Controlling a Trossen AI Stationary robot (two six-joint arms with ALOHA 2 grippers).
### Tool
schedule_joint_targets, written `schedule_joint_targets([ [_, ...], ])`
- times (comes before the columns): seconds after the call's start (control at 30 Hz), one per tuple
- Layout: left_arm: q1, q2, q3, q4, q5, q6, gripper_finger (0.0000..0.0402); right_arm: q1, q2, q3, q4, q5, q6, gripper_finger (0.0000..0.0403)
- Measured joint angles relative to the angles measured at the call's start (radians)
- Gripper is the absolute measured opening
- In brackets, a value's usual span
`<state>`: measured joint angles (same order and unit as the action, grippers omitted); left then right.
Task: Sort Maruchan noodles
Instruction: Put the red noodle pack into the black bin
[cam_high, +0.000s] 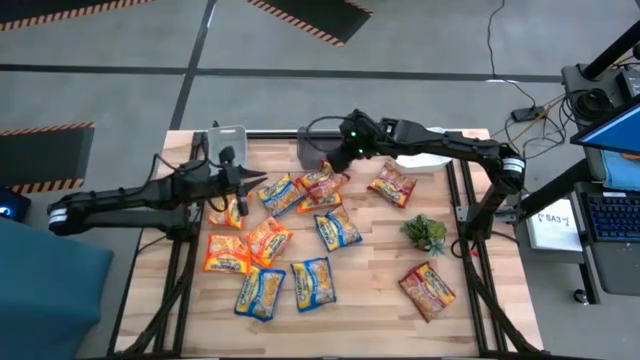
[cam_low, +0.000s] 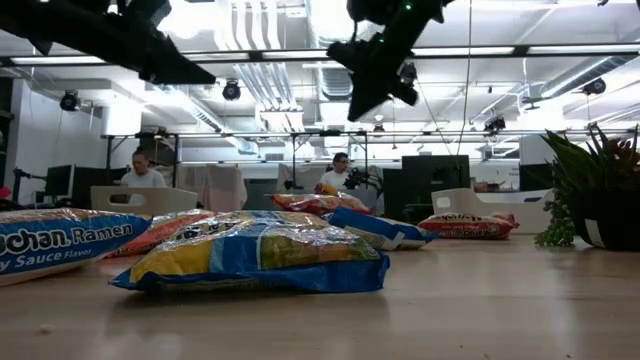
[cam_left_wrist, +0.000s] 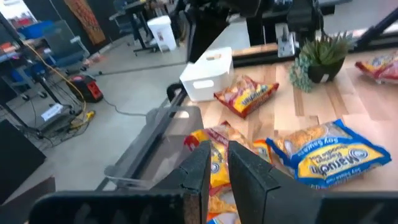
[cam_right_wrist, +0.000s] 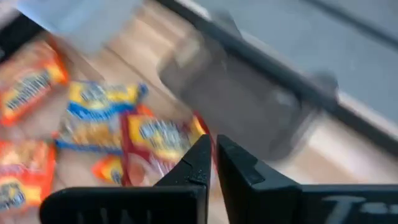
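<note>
Plastic Maruchan noodles (cam_high: 322, 183) are judged light, slippery, brittle inside; edges should be pinched by the empty, closed right gripper (cam_high: 335, 163) and left gripper (cam_high: 252, 181).

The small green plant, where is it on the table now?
In the high view, the small green plant stands on the table's right side, between two dark red noodle packets, apart from both.

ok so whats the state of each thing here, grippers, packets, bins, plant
left gripper: shut, empty, raised over the table's left side
right gripper: shut, empty, above the far packets
noodle packets: lying flat, loose, unsorted, a few overlapping
dark red packet: flat, apart from the rest
grey bin: upright at the far edge
white bin: upright
plant: upright
</note>
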<state>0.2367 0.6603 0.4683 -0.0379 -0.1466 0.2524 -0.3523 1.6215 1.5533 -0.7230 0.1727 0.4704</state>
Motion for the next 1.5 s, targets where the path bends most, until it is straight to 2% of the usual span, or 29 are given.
schedule_joint_targets([
  [0.1, 0.000, 0.065, 0.000, 0.011, 0.000, 0.001, 0.0039, -0.002, -0.001, -0.042, -0.063, -0.049, 0.079, 0.0050],
  [0.37, 0.001, 0.318, 0.000, 0.191, 0.002, 0.014, 0.0039, -0.067, 0.020, -0.206, -0.017, -0.176, 0.141, 0.0166],
  [0.53, 0.002, 0.500, 0.000, 0.351, 0.002, 0.027, 0.0039, -0.103, 0.020, -0.315, 0.139, -0.275, 0.140, 0.0234],
  [0.73, 0.005, 0.703, 0.000, 0.544, 0.001, 0.027, 0.0039, -0.117, 0.019, -0.408, 0.341, -0.284, 0.135, 0.0286],
  [0.87, 0.012, 0.814, 0.000, 0.652, 0.001, 0.027, 0.0039, -0.118, 0.019, -0.457, 0.449, -0.286, 0.114, 0.0302],
  [1.07, 0.035, 0.934, 0.003, 0.754, -0.001, 0.024, 0.0039, -0.118, 0.019, -0.526, 0.612, -0.285, 0.108, 0.0299],
  [1.2, 0.050, 1.001, 0.034, 0.757, -0.001, 0.020, 0.0039, -0.117, 0.021, -0.563, 0.690, -0.284, 0.112, 0.0298],
  [1.37, 0.052, 1.081, 0.079, 0.760, -0.002, 0.018, 0.0039, -0.102, 0.087, -0.579, 0.771, -0.279, 0.117, 0.0297],
  [1.5, 0.059, 1.115, 0.091, 0.761, -0.003, 0.028, 0.0039, -0.088, 0.147, -0.578, 0.889, -0.331, 0.115, 0.0297],
])
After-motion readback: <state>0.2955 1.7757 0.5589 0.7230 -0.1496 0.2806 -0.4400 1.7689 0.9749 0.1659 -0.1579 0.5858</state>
